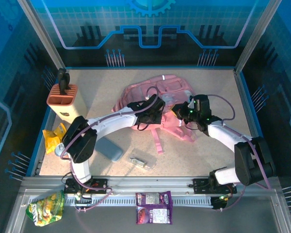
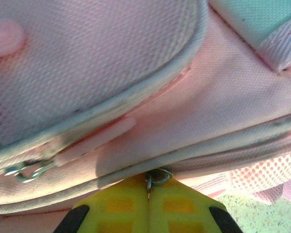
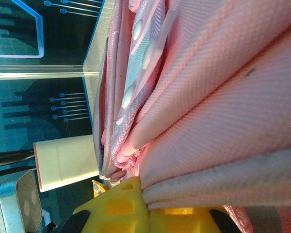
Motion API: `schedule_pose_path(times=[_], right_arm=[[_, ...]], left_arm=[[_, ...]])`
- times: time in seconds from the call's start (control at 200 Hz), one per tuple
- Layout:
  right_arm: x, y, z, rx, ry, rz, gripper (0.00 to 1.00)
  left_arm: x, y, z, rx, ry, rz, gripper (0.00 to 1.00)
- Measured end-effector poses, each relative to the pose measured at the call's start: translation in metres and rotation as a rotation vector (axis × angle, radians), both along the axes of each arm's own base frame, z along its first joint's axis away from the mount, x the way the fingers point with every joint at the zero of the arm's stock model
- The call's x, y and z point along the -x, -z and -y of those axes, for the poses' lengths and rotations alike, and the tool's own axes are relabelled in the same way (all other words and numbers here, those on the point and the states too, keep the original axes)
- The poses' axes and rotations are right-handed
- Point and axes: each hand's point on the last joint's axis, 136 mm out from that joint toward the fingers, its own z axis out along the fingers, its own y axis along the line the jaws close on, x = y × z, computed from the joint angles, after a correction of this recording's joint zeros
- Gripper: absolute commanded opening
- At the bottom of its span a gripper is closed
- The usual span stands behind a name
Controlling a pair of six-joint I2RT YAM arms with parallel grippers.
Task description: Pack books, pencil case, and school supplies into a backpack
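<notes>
The pink backpack (image 1: pixel 161 87) lies in the middle of the table. My left gripper (image 1: pixel 157 108) is at its near edge, yellow fingers (image 2: pixel 116 208) shut on the small metal zipper ring (image 2: pixel 158 177) at a seam of the backpack (image 2: pixel 136 63). My right gripper (image 1: pixel 180 111) is at the bag's right side, shut on a thick fold of the backpack's fabric (image 3: pixel 223 160). The grey-blue pencil case (image 1: pixel 109 149) lies on the table in front of the bag. The small clear, silvery school supply (image 1: pixel 139 162) lies to its right. The books are out of view.
A beige, orange-topped block (image 1: pixel 63 99) stands at the left. A yellow snack bag (image 1: pixel 53 137) lies at the left edge. A green bag (image 1: pixel 46 208) and purple snack packets (image 1: pixel 154 208) rest on the near ledge. Pink straps (image 1: pixel 157 141) trail toward me.
</notes>
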Motion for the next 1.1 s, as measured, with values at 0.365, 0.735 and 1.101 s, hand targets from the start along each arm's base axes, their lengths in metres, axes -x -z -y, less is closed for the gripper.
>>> schedule_pose_path(times=[0.365,0.735,1.101], right_arm=[[-0.017,-0.007,0.024,-0.015,-0.067,-0.038,0.0],[-0.066,-0.022,0.039,0.096,-0.105,0.024,0.56],[0.018,-0.005,-0.006,0.065,-0.164,-0.061,0.58]], left_arm=[[0.016,0.002,-0.045,-0.059,-0.033,-0.015,0.0],[0.023,-0.003,0.009,-0.029,0.035,-0.013,0.0],[0.025,0.01,0.012,-0.026,0.008,-0.057,0.0]])
